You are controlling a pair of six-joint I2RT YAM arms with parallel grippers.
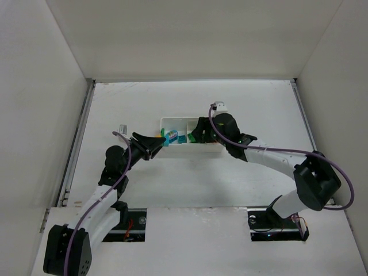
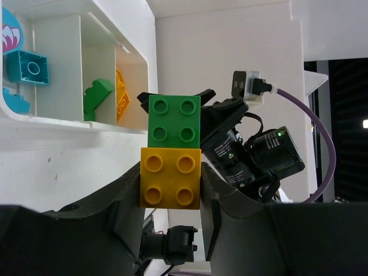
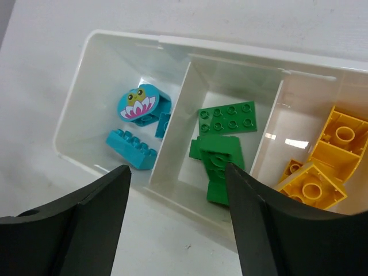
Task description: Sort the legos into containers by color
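Beside the white tray (image 3: 172, 40), clamps joined yellow brick (image 2: 170, 192) and green brick (image 2: 174, 121) in left gripper (image 2: 171, 178), holds right gripper (image 3: 177, 172) wide, risks misfiling both together.

Top camera high overhead, facing down on whole table (image 1: 190, 184), wrist cameras close, all sharing tray (image 3: 161, 39)

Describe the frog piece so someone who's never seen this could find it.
Find the white tray, split into three compartments in a row. Look in the end compartment with the teal bricks, next to the green ones. It is the rounded teal piece printed with a frog on a pink flower; its neighbours are plain.
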